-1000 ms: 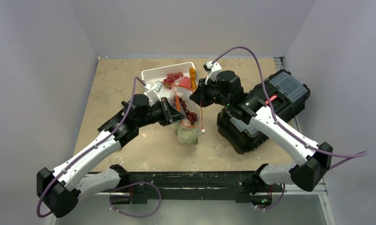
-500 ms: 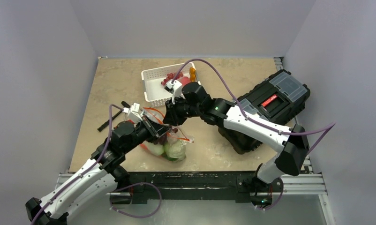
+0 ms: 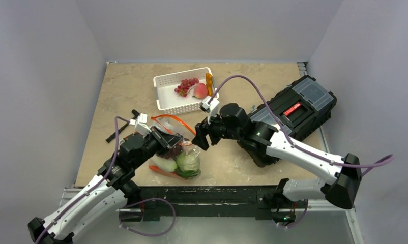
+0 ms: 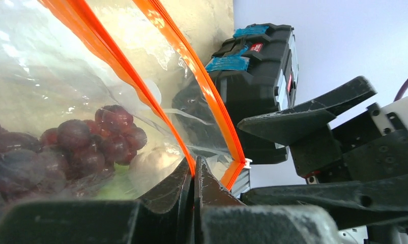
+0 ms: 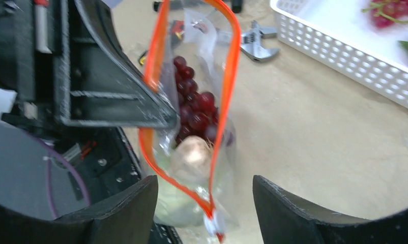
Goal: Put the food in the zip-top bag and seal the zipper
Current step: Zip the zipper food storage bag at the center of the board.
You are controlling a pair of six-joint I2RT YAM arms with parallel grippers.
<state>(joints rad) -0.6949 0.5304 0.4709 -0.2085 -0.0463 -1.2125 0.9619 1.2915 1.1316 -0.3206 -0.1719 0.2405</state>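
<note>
The zip-top bag (image 3: 180,158) sits near the table's front with its mouth open, holding dark purple grapes (image 4: 90,147), a white oval piece (image 5: 192,155) and light green cabbage (image 3: 188,162). My left gripper (image 4: 194,165) is shut on one side of the red-orange zipper (image 4: 115,61). My right gripper (image 5: 207,203) is open just right of the bag, and the zipper's white tab (image 5: 212,223) hangs between its fingers (image 5: 123,211) without touching them. Red grapes (image 3: 186,85), a peach (image 3: 200,90) and a lumpy golden-brown item lie in or by the white basket (image 3: 166,94).
A black toolbox (image 3: 293,114) fills the right side, under the right arm. A wrench (image 5: 258,43) and dark hand tools (image 3: 121,129) lie on the table left of the bag. The basket stands at the back centre.
The left arm has carried the bag from beside the basket toward the near edge. The right gripper has opened and drawn back to the right of the bag's mouth.
</note>
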